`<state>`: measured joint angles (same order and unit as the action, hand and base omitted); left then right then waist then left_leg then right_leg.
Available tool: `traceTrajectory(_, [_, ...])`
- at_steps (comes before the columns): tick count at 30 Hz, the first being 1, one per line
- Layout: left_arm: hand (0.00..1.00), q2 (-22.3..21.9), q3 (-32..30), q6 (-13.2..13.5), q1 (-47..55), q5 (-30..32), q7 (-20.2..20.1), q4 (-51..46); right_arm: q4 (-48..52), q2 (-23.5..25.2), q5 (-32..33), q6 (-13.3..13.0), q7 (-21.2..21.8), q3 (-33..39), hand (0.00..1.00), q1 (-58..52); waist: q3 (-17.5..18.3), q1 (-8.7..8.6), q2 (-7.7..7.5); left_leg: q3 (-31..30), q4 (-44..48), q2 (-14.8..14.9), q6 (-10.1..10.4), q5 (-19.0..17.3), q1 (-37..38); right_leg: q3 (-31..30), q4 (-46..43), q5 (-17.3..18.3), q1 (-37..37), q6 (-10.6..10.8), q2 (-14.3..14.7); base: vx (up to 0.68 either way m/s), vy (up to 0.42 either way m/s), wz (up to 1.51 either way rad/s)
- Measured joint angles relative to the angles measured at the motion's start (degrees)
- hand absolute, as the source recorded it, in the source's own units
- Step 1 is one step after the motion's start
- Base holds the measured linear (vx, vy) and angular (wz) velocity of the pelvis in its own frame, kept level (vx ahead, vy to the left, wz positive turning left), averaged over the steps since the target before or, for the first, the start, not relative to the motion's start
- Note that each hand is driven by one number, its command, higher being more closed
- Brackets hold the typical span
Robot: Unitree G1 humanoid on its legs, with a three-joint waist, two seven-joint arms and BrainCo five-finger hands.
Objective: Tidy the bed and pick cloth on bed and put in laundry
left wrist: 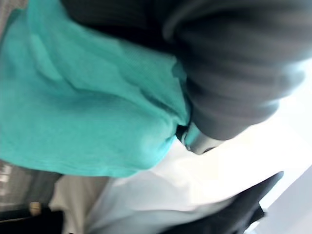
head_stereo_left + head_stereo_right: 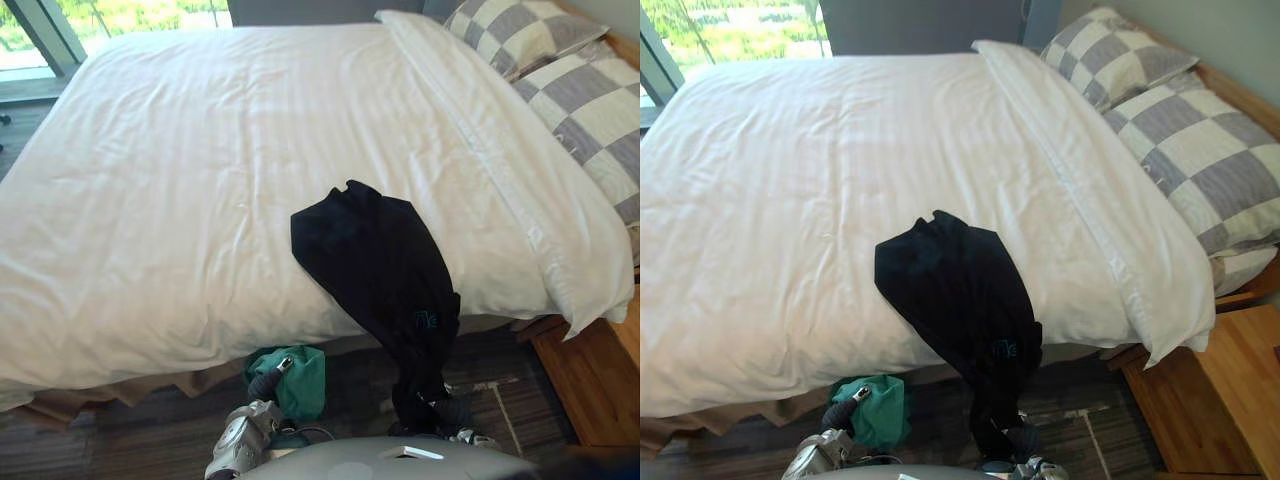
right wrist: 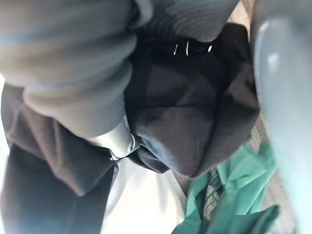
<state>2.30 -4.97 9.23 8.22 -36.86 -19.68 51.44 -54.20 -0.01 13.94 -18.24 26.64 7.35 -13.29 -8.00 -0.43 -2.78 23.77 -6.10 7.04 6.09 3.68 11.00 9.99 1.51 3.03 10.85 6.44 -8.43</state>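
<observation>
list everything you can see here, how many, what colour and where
duvet: 1, white, spread over the bed
pillows: 2, grey and cream checks, at the bed's head, on the right
black garment: 1, black, on the duvet's near edge, hanging towards the floor
green cloth: 1, green, below the bed's near edge
bedside table: 1, light wood, right of the bed
window: 1, greenery outside, past the bed's far left corner
left hand: 1, dark cover, closed on the green cloth
right hand: 1, dark cover, closed on the black garment's bunched lower end
</observation>
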Motion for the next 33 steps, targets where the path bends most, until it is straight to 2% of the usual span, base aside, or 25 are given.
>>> traceTrajectory(2, [1.00, -1.08, -2.13, -0.49, 0.10, -1.10, 4.49, 0.00, 0.20, 0.12, -1.88, -0.13, -0.59, 0.51, 1.00, -0.65, 0.29, -0.18, 0.30, -2.51, -0.01, -1.00, -0.28, -0.49, 0.29, 2.83, -2.09, 1.80, 1.22, 0.60, -1.29, -0.06, 0.007, 0.49])
traceTrajectory(4, [1.00, -1.42, -3.11, -0.84, 0.20, -2.55, 6.36, -0.18, 0.56, 0.12, -2.78, -0.29, -0.60, 0.43, 1.00, -0.70, 0.54, -0.15, 0.17, -5.08, -0.01, -2.18, -0.57, -0.58, 0.10, 4.77, -5.17, 3.84, 1.44, 0.95, -2.50, -0.01, 0.009, 0.82])
traceTrajectory(5, [1.00, -1.45, -3.74, -0.96, 0.84, -3.09, 7.31, -0.56, 0.71, 0.13, -4.04, -0.77, -0.36, 0.16, 1.00, -1.10, 1.44, -0.08, -0.05, -8.44, -0.01, -3.17, -1.38, -0.71, -0.74, 4.79, -9.82, 7.03, 0.54, 0.62, -3.68, 0.03, -0.003, 0.94])
traceTrajectory(7, [1.00, -1.31, -3.75, -0.77, 1.23, -3.04, 7.51, -0.74, 1.52, -0.03, -3.71, -1.53, -0.22, -0.88, 1.00, -1.80, 2.60, -0.32, -0.48, -12.65, 0.00, -4.40, -2.51, -0.18, -2.80, 1.99, -12.59, 10.35, -0.67, -0.94, -3.54, 0.05, -0.035, 1.28])
traceTrajectory(8, [1.00, -1.33, -3.72, -0.65, 0.74, -3.01, 7.31, -0.70, 1.98, 0.13, -2.29, -1.78, 0.19, -1.12, 1.00, -2.11, 2.58, -0.55, -0.91, -16.07, 0.00, -6.02, -2.98, 0.52, -4.70, -1.08, -12.31, 13.24, -0.74, -0.54, -2.09, 0.04, -0.045, 1.65])
traceTrajectory(9, [1.00, -1.46, -3.76, -0.62, 0.69, -3.00, 7.08, -0.77, 1.99, 0.42, -1.51, -1.83, 0.35, -1.17, 1.00, -2.16, 2.70, -0.59, -0.92, -17.48, 0.00, -6.45, -3.15, 0.63, -5.60, -1.44, -12.09, 13.77, -0.69, -1.25, -1.62, 0.06, -0.051, 1.86])
traceTrajectory(10, [1.00, -1.82, -4.32, -0.37, 0.25, -3.02, 6.60, -1.07, 2.04, 0.42, 0.15, -1.92, 0.52, -1.15, 1.00, -2.04, 3.06, -0.19, -1.37, -18.70, 0.02, -7.17, -3.95, 1.32, -6.69, 0.13, -11.94, 14.42, -0.30, -0.93, -1.81, 0.07, -0.039, 1.51])
traceTrajectory(12, [1.00, -2.01, -4.81, -0.17, 1.11, -3.15, 6.26, -1.93, 2.36, 0.47, 2.59, -1.92, 0.92, -1.32, 1.00, -1.38, 3.38, 1.24, -0.36, -20.00, 0.02, -8.03, -4.18, 2.75, -8.59, 3.96, -11.96, 14.45, 0.16, -0.36, -2.72, 0.08, -0.029, 1.19])
traceTrajectory(14, [1.00, -2.03, -4.93, 0.11, 4.05, -4.33, 5.87, -3.70, 3.48, 1.10, 4.42, -1.95, 1.61, -2.05, 1.00, 0.09, 3.31, 1.48, -0.22, -25.73, 0.08, -10.02, -5.00, 4.71, -10.87, 9.01, -11.46, 13.94, 2.02, 0.30, -3.50, 0.16, -0.055, 1.38])
traceTrajectory(16, [1.00, -1.96, -4.58, 0.13, 4.94, -4.67, 5.54, -5.07, 3.77, 1.20, 5.04, -1.85, 1.55, -2.56, 1.00, 1.17, 3.39, 1.63, -0.09, -27.52, 0.33, -10.49, -5.30, 5.61, -11.87, 9.88, -12.01, 13.72, 2.04, 0.03, -3.38, 0.12, -0.051, 1.04])
traceTrajectory(18, [1.00, -1.86, -3.76, 0.29, 6.66, -4.81, 4.44, -8.43, 5.35, 1.18, 6.02, -0.51, 1.25, -3.48, 1.00, 2.35, 2.92, 2.30, 0.13, -27.40, 0.44, -11.10, -6.32, 8.02, -13.34, 10.78, -13.79, 12.46, 2.17, -0.71, -2.60, 0.07, -0.014, 1.34])
traceTrajectory(20, [1.00, -2.24, -2.80, 0.16, 7.40, -5.49, 4.48, -11.25, 7.85, 1.36, 8.03, 0.99, 0.29, -3.36, 1.00, 2.39, 1.70, 3.01, 0.80, -25.08, 0.48, -11.63, -9.64, 11.74, -13.78, 13.69, -20.39, 10.83, 1.04, -1.33, -2.31, -0.01, 0.026, 1.64])
traceTrajectory(21, [1.00, -3.62, -2.55, -0.12, 7.30, -5.90, 4.45, -13.22, 9.29, 0.66, 9.75, 1.69, -0.16, -2.90, 1.00, 2.31, 0.35, 1.76, 2.76, -24.18, 0.50, -12.38, -10.78, 15.73, -14.20, 14.70, -21.14, 14.45, 0.02, -2.81, -0.72, -0.12, 0.069, 2.18])
traceTrajectory(22, [1.00, -5.48, -2.94, -0.89, 6.92, -5.73, 4.09, -16.05, 11.92, 0.53, 11.79, 2.44, -1.19, -3.07, 1.00, 1.40, -0.71, 0.35, 3.38, -20.58, 0.82, -12.03, -7.21, 11.75, -13.66, 16.83, -13.48, 11.76, 1.13, -4.89, 1.32, -0.16, 0.097, 2.03])
traceTrajectory(23, [1.00, -5.93, -2.96, -0.99, 7.29, -5.88, 3.63, -17.15, 13.64, -0.06, 12.37, 2.50, -1.57, -3.54, 1.00, 0.43, -1.02, 0.86, 5.18, -14.19, 0.68, -10.57, -7.86, -0.47, -12.95, 20.04, -12.74, 10.18, 0.89, -4.33, 1.24, -0.17, 0.080, 1.73])
traceTrajectory(24, [1.00, -4.99, -2.33, -2.23, 6.45, -5.45, 3.34, -16.80, 13.94, 1.01, 13.34, 3.02, -2.36, -3.54, 1.00, 0.03, -1.67, 0.70, 1.10, -4.11, 5.61, -10.90, -10.83, -2.30, -12.94, 24.22, -11.86, 13.25, 3.98, -3.03, -2.86, -0.09, 0.039, 1.06])
traceTrajectory(25, [1.00, -3.51, -1.66, -2.42, 6.07, -5.81, 3.39, -17.07, 14.32, 1.08, 13.96, 3.23, -2.73, -3.59, 1.00, -0.30, -2.08, 1.14, 0.81, 0.30, 17.35, -8.70, -12.33, -5.39, -14.90, 26.60, -12.78, 13.27, 4.45, -2.68, -5.62, -0.04, 0.003, 1.03])
traceTrajectory(26, [1.00, -3.17, -1.10, -2.43, 6.16, -5.91, 3.38, -17.13, 14.79, 0.93, 13.95, 3.29, -2.71, -3.62, 1.00, -0.79, -1.82, 0.85, 0.32, 0.93, 22.73, -7.69, -11.99, -7.18, -15.52, 27.23, -12.67, 13.05, 4.71, -2.39, -6.58, -0.02, -0.017, 0.70])
traceTrajectory(27, [1.00, -2.86, -0.36, -2.35, 6.44, -5.95, 3.38, -17.36, 15.21, 0.53, 13.93, 3.27, -2.78, -3.82, 1.00, -1.40, -1.84, 0.26, 0.75, 0.71, 30.21, -4.96, -10.81, -11.03, -15.86, 28.59, -12.35, 12.64, 4.76, -1.74, -7.73, -0.05, 0.059, 0.66])
traceTrajectory(28, [1.00, -2.88, 0.22, -2.35, 6.59, -6.30, 3.49, -17.64, 15.76, -0.11, 13.85, 3.28, -3.09, -4.31, 1.00, -2.11, -1.74, -0.38, 1.87, 0.48, 31.54, -2.44, -9.43, -12.72, -15.02, 29.77, -12.20, 12.24, 4.56, -1.24, -7.57, -0.04, 0.155, 0.94])
traceTrajectory(29, [1.00, -3.10, 1.39, -2.39, 6.61, -6.37, 3.62, -17.76, 17.24, -1.10, 13.86, 3.45, -3.31, -4.63, 1.00, -3.54, -1.61, -1.10, 3.98, -0.03, 27.77, 0.69, -7.55, -13.32, -12.72, 30.88, -13.22, 12.01, 4.34, -0.07, -6.73, 0.00, 0.200, 0.91])
traceTrajectory(30, [1.00, -3.21, 2.18, -2.42, 6.53, -6.37, 3.75, -17.82, 17.34, -1.54, 13.86, 3.59, -3.32, -4.55, 1.00, -3.60, -1.55, -1.69, 5.14, -1.06, 24.38, 0.32, -5.66, -13.90, -11.96, 31.47, -14.49, 11.98, 4.04, 1.10, -6.34, 0.10, 0.256, 0.92])
traceTrajectory(31, [1.00, -2.69, 2.89, -2.68, 6.85, -6.36, 4.12, -17.92, 17.39, -1.02, 13.68, 4.82, -3.65, -4.81, 1.00, -3.01, -2.09, -1.70, 3.18, -1.96, 20.61, -2.94, -6.57, -10.97, -10.79, 31.49, -14.97, 11.00, 3.82, 1.01, -8.47, 0.16, 0.226, 0.97])
traceTrajectory(32, [1.00, -1.29, 4.49, -2.79, 7.16, -6.30, 4.85, -18.34, 19.09, -0.04, 13.04, 4.80, -3.58, -4.72, 1.00, -3.81, -1.92, -1.86, 1.95, -4.28, 14.42, -5.81, -7.39, -7.87, -9.29, 31.79, -14.51, 9.13, 3.83, 0.89, -9.19, 0.16, 0.191, 0.91])
traceTrajectory(33, [1.00, -0.91, 5.15, -2.80, 7.12, -6.30, 5.04, -18.35, 19.71, 0.24, 12.67, 4.79, -3.57, -4.79, 1.00, -4.16, -1.83, -1.80, 1.69, -5.23, 12.59, -6.53, -7.66, -6.96, -8.83, 31.78, -14.56, 8.51, 3.91, 0.95, -9.36, 0.11, 0.089, 0.82])
